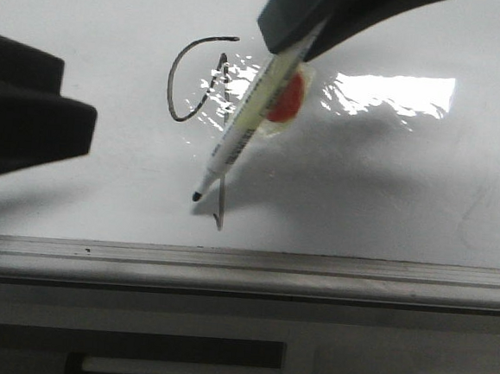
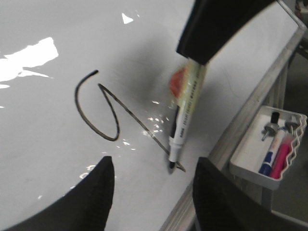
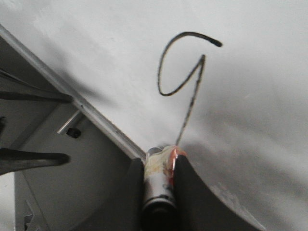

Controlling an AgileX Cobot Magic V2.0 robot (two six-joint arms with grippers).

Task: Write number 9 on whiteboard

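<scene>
The whiteboard (image 1: 388, 189) carries a black number 9 (image 1: 170, 81), an open loop with a long tail down to a small hook. It also shows in the left wrist view (image 2: 77, 101) and the right wrist view (image 3: 159, 77). My right gripper (image 1: 302, 26) is shut on a white marker (image 1: 237, 134) with taped red-yellow padding. The marker slants down, its black tip right beside the tail's lower end; I cannot tell if it touches the board. My left gripper (image 2: 153, 168) is open and empty, low over the board to the left of the 9.
A grey metal edge strip (image 1: 244, 263) runs along the board's near side. A small white tray (image 2: 269, 144) with spare markers hangs beyond that edge. A bright glare patch (image 1: 396, 93) lies right of the marker.
</scene>
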